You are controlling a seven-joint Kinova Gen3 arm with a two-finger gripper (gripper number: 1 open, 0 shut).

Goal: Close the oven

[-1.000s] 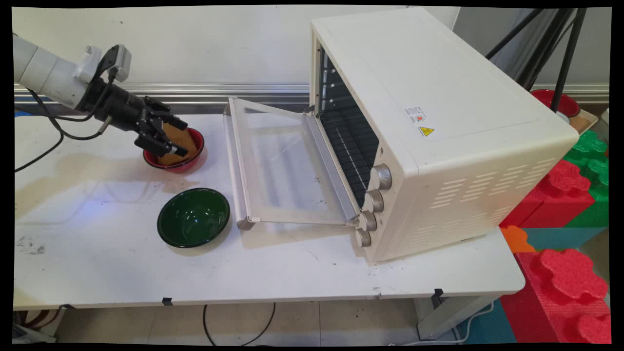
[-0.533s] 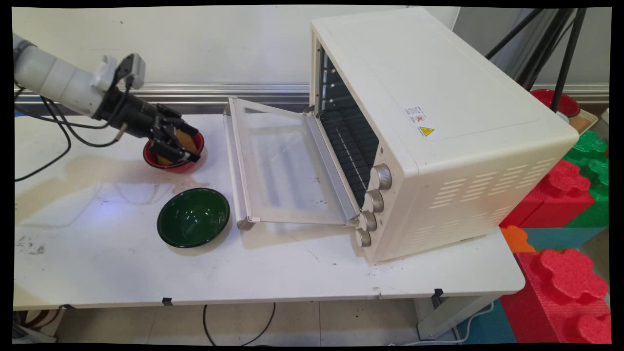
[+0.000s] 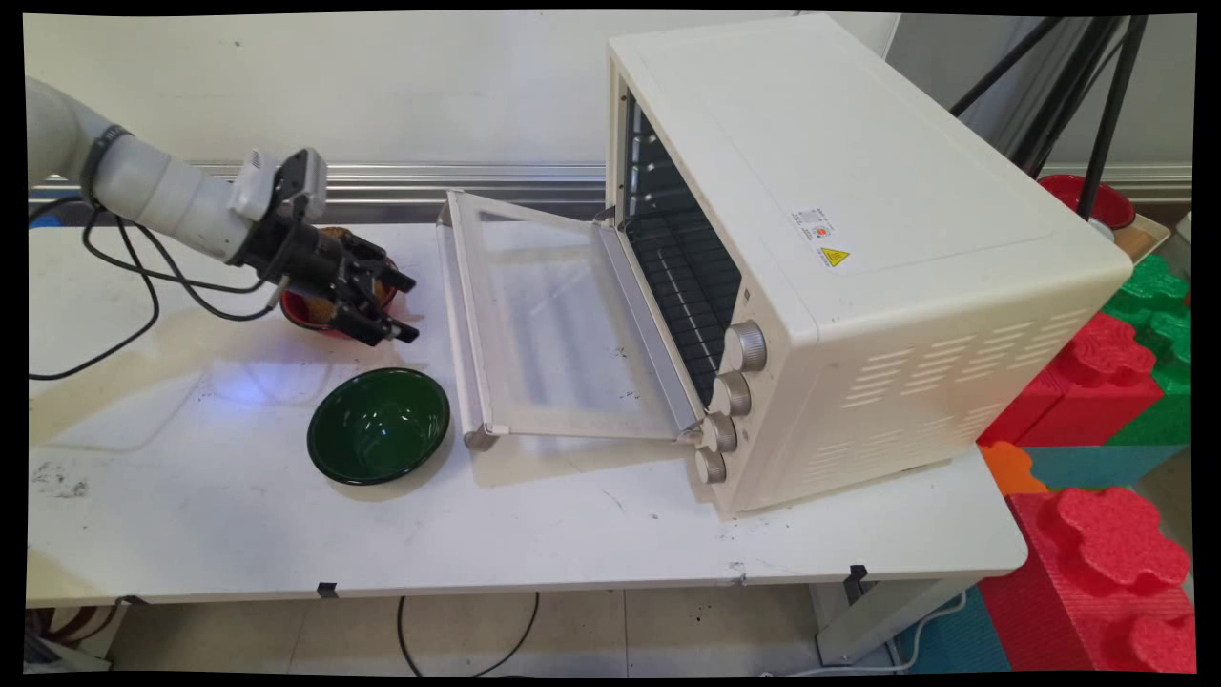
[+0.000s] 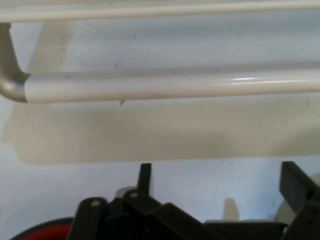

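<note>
White table point(image 3: 191, 515): empty jaws point(image 3: 405, 307) spread over red bowl point(image 3: 310, 313), facing oven door handle point(image 4: 170, 86).

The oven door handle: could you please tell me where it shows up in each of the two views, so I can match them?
Main view: the oven door handle runs along the open door's left edge, just right of the gripper.
Hand view: the handle is the pale bar across the upper part of the picture, its bracket bending at the left.
Shared landmark: the red bowl beside the gripper, a red sliver at the hand view's bottom left.
</note>
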